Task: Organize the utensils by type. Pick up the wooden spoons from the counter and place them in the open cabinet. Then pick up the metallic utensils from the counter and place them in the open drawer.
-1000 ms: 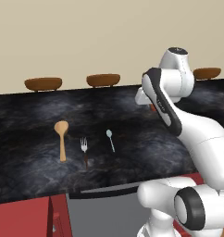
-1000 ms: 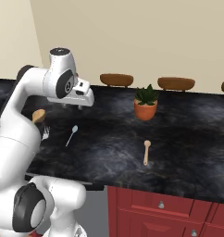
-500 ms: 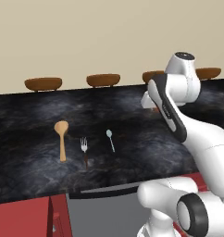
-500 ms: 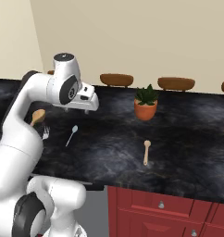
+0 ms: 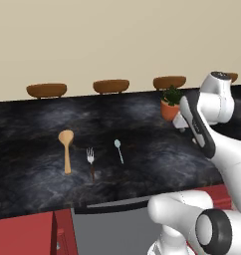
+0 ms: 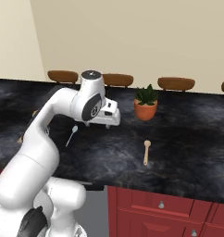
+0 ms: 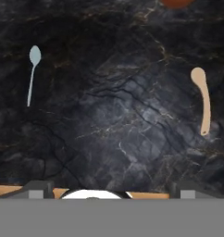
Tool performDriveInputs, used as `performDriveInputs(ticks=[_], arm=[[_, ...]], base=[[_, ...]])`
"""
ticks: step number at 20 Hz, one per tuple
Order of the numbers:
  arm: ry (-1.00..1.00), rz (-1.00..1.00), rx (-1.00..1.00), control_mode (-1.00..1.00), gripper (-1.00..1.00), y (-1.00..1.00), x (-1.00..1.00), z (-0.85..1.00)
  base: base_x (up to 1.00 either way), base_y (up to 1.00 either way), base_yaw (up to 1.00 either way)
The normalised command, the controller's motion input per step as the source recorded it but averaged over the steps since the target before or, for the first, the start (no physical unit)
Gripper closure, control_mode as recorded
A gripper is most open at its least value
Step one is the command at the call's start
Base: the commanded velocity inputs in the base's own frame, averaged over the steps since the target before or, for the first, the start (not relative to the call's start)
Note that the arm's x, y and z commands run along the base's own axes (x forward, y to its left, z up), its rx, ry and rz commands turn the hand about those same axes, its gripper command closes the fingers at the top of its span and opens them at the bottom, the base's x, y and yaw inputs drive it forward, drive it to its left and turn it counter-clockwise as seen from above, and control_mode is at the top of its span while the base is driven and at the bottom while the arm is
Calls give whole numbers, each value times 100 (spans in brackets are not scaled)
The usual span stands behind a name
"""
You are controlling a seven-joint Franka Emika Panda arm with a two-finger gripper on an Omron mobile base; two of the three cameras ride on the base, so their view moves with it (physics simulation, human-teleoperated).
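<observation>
On the black counter [image 5: 142,169] lie a tan wooden spoon [image 5: 66,149], a dark-handled fork [image 5: 90,162] and a thin silver teaspoon [image 5: 118,149]. A second, smaller pale wooden spoon [image 6: 146,152] lies further right, in front of the plant. My gripper [image 6: 105,124] hangs over the counter between the teaspoon [image 6: 72,135] and that small spoon. The hand view looks straight down: teaspoon [image 7: 33,74] at upper left, small wooden spoon [image 7: 202,99] at right, bare counter under the gripper [image 7: 112,187]. Its fingertips [image 7: 40,187] stand wide apart, open and holding nothing. The open cabinet is out of view.
A plant in an orange pot [image 6: 146,105] stands just behind and right of the hand. Several brown stools stand beyond the back of the counter. Shut red drawers with silver knobs [image 6: 161,205] sit below at right. A red cabinet part [image 5: 28,234] shows at lower left.
The arm has swung right and lower, from above the teaspoon toward the plant and small wooden spoon. The fingers have spread wider. The utensils have not moved.
</observation>
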Motion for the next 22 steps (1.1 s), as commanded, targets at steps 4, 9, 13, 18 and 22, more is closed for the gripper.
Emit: performDriveInputs(ticks=[4,9,13,18,22], arm=[[2,1,0,-100,-100,-59,-1,-27],[7,-8,0,-100,-100,-57,11,-23],[14,-8,0,-100,-100,-44,21,-13],[19,-4,0,-100,-100,-43,25,-25],[11,0,-1,-100,-100,-29,26,-37]], base=[[0,0,0],[0,0,0],[0,0,0],[0,0,0],[0,0,0]])
